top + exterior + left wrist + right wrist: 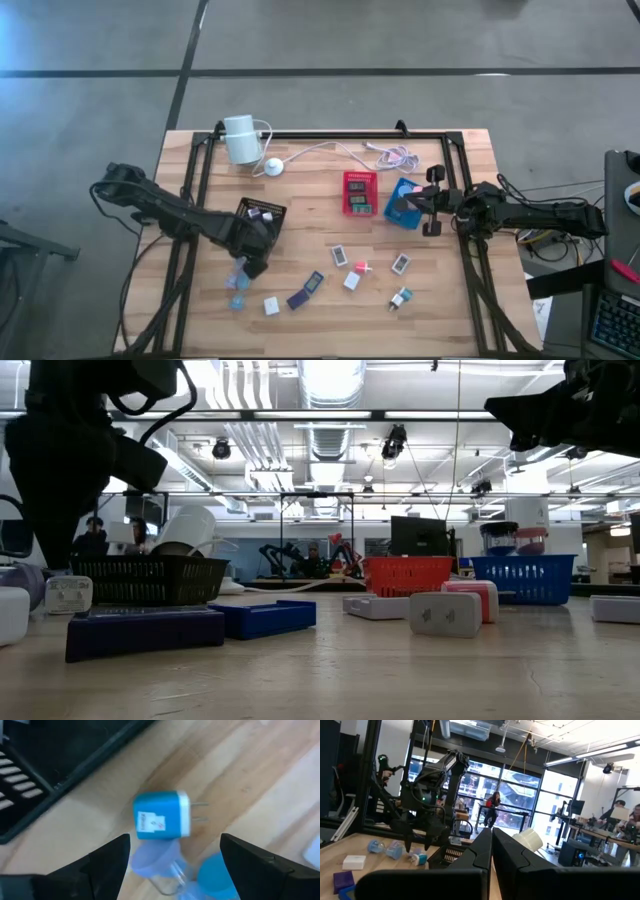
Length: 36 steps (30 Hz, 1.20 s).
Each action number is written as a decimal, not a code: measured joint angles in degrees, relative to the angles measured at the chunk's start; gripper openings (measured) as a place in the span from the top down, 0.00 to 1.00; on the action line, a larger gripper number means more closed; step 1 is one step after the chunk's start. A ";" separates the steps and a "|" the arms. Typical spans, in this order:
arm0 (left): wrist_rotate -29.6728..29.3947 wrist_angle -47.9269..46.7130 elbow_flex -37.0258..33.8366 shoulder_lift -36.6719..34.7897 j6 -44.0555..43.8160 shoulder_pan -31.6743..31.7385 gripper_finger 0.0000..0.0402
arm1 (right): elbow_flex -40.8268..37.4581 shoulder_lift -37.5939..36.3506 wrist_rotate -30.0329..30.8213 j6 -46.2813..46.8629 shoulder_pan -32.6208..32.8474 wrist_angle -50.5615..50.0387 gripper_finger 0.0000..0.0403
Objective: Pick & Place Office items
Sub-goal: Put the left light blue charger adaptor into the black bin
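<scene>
Wooden planks make up the table (pixel 320 300), ringed by a black frame, with grey floor beyond it in the high view.

At about nine o'clock the left arm reaches in, and the left gripper (pixel 247 262) hangs just past the near corner of the black tray (pixel 262 213). In the left wrist view its fingers (pixel 107 860) stand wide apart with nothing between them, above a blue and white plug adapter (pixel 161 815) that lies flat on the wood, prongs pointing away from the tray. Just below it sit two pale blue pieces (pixel 155 862), blurred.

Toward six o'clock, a small white block (pixel 271 306) lies beside two dark purple pieces (pixel 306 291). At eleven o'clock a white cylinder (pixel 240 138) lies on its side, its white cable (pixel 330 148) running to a round puck (pixel 273 167).

Near the centre, the red tray (pixel 359 193) holds a few small items. At five o'clock from it lie more scattered office items: a white rectangular piece (pixel 339 255), a pink one (pixel 361 267), another white one (pixel 401 264) and a teal-tipped one (pixel 400 298).

At three o'clock the right gripper (pixel 412 203) hovers over the blue tray (pixel 402 190). In the right wrist view its fingers (pixel 507 855) are pressed together, nothing between them.
</scene>
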 joint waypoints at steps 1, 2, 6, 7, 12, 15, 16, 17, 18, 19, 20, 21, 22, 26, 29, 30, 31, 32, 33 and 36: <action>-0.50 0.14 -0.26 0.05 0.09 0.24 0.22 | 0.00 0.00 0.02 0.02 0.00 -0.01 0.98; -0.84 0.34 -0.59 0.13 0.18 0.51 0.22 | 0.00 0.00 0.02 0.00 0.00 -0.02 0.98; -1.25 2.28 -2.56 0.16 0.90 1.62 0.22 | 0.00 0.00 0.04 0.01 0.00 -0.05 0.98; -1.27 2.80 -3.13 0.17 1.09 1.86 0.22 | 0.00 0.00 0.04 0.00 0.00 -0.07 0.98; -1.45 6.59 -5.75 0.17 2.42 3.06 0.22 | 0.00 0.00 0.09 -0.13 0.00 -0.20 0.98; -1.50 8.53 -6.92 0.16 3.73 3.41 0.22 | 0.00 0.00 0.10 -0.17 -0.01 -0.22 0.98; -1.54 8.57 -7.21 0.15 4.07 3.43 0.22 | 0.00 0.00 0.09 -0.17 0.00 -0.22 0.98; -1.56 8.63 -7.35 0.17 4.22 3.46 0.23 | 0.00 0.00 0.11 -0.17 -0.01 -0.22 0.98; -1.50 8.66 -7.38 0.15 4.32 3.46 0.24 | 0.00 0.00 0.09 -0.17 -0.01 -0.23 0.98; -1.44 8.81 -7.40 0.16 4.35 3.46 0.26 | 0.00 0.00 0.10 -0.17 0.00 -0.24 0.98; -1.33 8.83 -7.40 0.17 4.58 3.46 0.29 | 0.00 0.00 0.10 -0.17 -0.02 -0.24 0.98; -1.20 8.84 -7.40 0.17 4.87 3.46 0.33 | 0.00 0.00 0.10 -0.17 -0.02 -0.24 0.98; -1.20 8.85 -7.32 0.16 5.27 3.46 0.38 | 0.00 0.00 0.09 -0.17 -0.01 -0.24 0.98; -0.97 9.05 -6.53 0.15 6.74 3.46 0.46 | 0.00 0.00 0.09 -0.17 0.00 -0.26 0.98; -0.81 9.03 -5.58 0.15 8.04 3.42 0.46 | 0.00 0.00 0.09 -0.17 0.00 -0.26 0.98; -0.79 8.97 -5.16 0.15 8.42 3.41 0.46 | 0.00 0.00 0.09 -0.17 0.00 -0.27 0.98; -0.79 8.81 -4.58 0.15 8.81 3.41 0.46 | 0.00 0.00 0.09 -0.17 0.00 -0.26 0.98; -0.79 8.69 -3.91 0.15 9.31 3.39 0.46 | 0.00 0.00 0.09 -0.17 -0.01 -0.26 0.98; -0.80 8.46 -3.06 0.05 9.97 3.40 0.46 | 0.00 0.00 0.09 -0.17 0.00 -0.26 0.98; -0.91 8.03 -0.41 -0.94 12.98 3.32 0.46 | 0.00 0.00 0.09 -0.17 0.00 -0.26 0.98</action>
